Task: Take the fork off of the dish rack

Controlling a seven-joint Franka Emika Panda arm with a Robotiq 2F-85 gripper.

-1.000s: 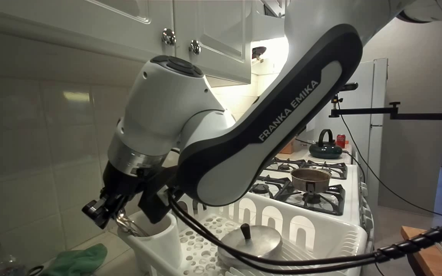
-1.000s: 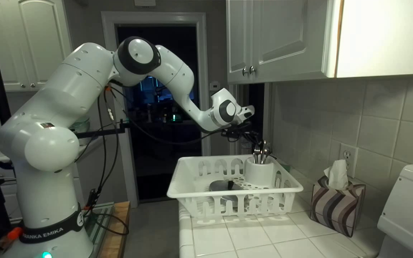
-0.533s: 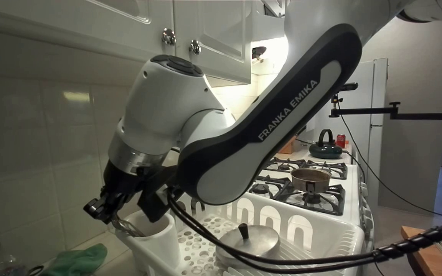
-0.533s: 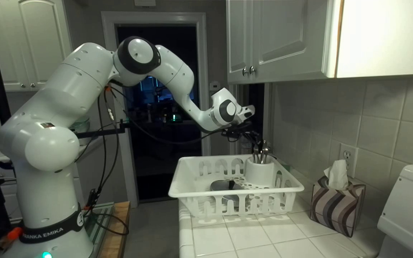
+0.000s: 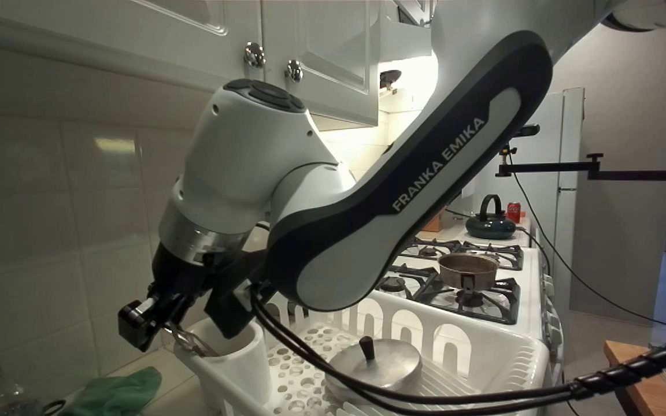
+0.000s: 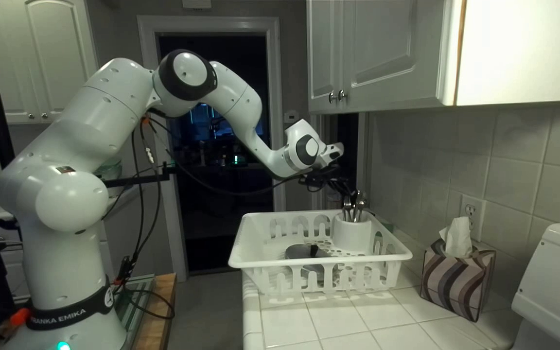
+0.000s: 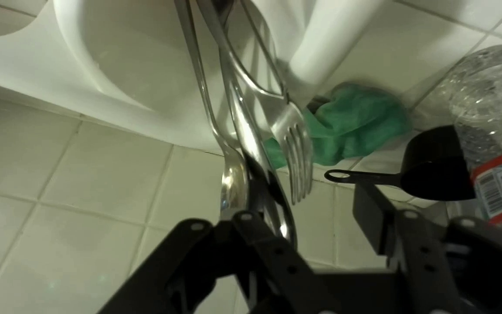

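Observation:
The white dish rack (image 6: pixel 319 262) shows in both exterior views, with its round utensil cup (image 6: pixel 352 236) at one corner. Several utensils lean out of the cup. In the wrist view the fork (image 7: pixel 292 131) hangs over the rim, tines toward my gripper (image 7: pixel 316 205). Two spoon-like utensils (image 7: pixel 235 174) lie left of it, overlapping my left finger. My jaws stand wide apart. The fork's tine tips lie in front of the gap, nearer the left finger; the right finger (image 7: pixel 371 213) is apart from it. In an exterior view my gripper (image 5: pixel 151 323) is beside the cup, tilted.
A pot with a lid (image 5: pixel 376 367) sits in the rack. A green cloth (image 7: pixel 360 126), a black measuring cup (image 7: pixel 434 170) and a plastic bottle (image 7: pixel 501 187) lie near the gripper. A tiled wall (image 5: pixel 26 231) and upper cabinets (image 5: pixel 315 58) are close. A tissue box (image 6: pixel 460 277) stands nearby.
The rack and cup have shifted slightly since one second ago. In the last half second my gripper has moved slightly toward the wall, and its outer finger stands farther out from the utensils.

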